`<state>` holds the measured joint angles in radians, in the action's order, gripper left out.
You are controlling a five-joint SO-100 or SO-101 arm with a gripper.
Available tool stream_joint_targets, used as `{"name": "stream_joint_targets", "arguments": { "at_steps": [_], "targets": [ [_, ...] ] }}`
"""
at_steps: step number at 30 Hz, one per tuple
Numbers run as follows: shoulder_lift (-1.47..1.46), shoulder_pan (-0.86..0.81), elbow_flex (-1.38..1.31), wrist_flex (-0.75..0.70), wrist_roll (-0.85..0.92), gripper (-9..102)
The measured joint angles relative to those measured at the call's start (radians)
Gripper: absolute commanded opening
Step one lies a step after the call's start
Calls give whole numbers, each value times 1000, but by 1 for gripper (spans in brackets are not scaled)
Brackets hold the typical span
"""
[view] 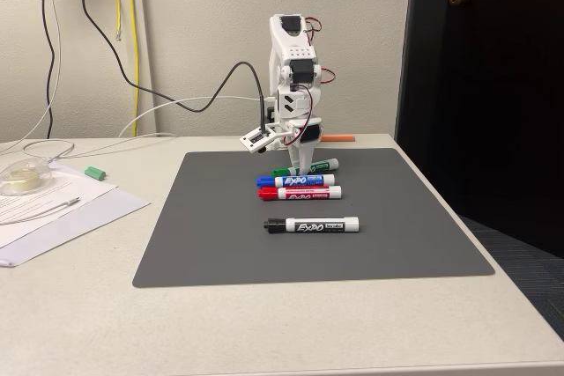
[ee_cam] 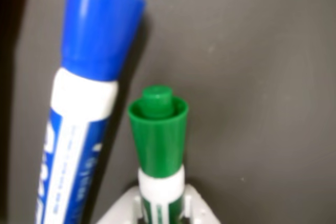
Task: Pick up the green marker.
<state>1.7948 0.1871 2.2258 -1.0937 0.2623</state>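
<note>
From where I stand, the arm is folded down over the back of the dark mat (view: 220,244), its gripper (view: 302,165) lowered onto the green marker (view: 328,165), which lies farthest back in the row on the mat. In the wrist view the green marker (ee_cam: 158,145) runs up the middle, cap pointing away, with the white gripper (ee_cam: 160,211) hugging the barrel on both sides just behind the cap. It looks closed narrowly around the marker, though the picture is soft and I can't be sure how firmly it bites.

The worry is the blue marker (ee_cam: 86,103). It lies just beside the green one, the two caps near each other, and in the fixed view the blue marker (view: 295,180) and red marker (view: 300,192) are packed tight in front. If the arm lifts at a slant, a finger could catch the blue barrel and roll it into the red one.

The grip is also close to the cap end instead of mid-barrel, so I'd guess the long tail could sag or swing and the smooth barrel slip out. The black marker (view: 313,225) lies well apart, nearer the front, and seems safe.
</note>
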Motion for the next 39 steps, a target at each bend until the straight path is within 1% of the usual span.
{"name": "stream_joint_targets", "arguments": {
  "at_steps": [6,11,20,24,28,32,39],
  "targets": [
    [94,-2,0,0,-60,4],
    [250,-5,-34,-8,-95,4],
    [299,-6,-238,-29,-92,4],
    [301,-9,-350,-14,-130,4],
    [330,-31,-413,35,-164,4],
    [360,-69,-472,55,-206,4],
    [509,-150,-479,41,-212,4]
  ]
}}
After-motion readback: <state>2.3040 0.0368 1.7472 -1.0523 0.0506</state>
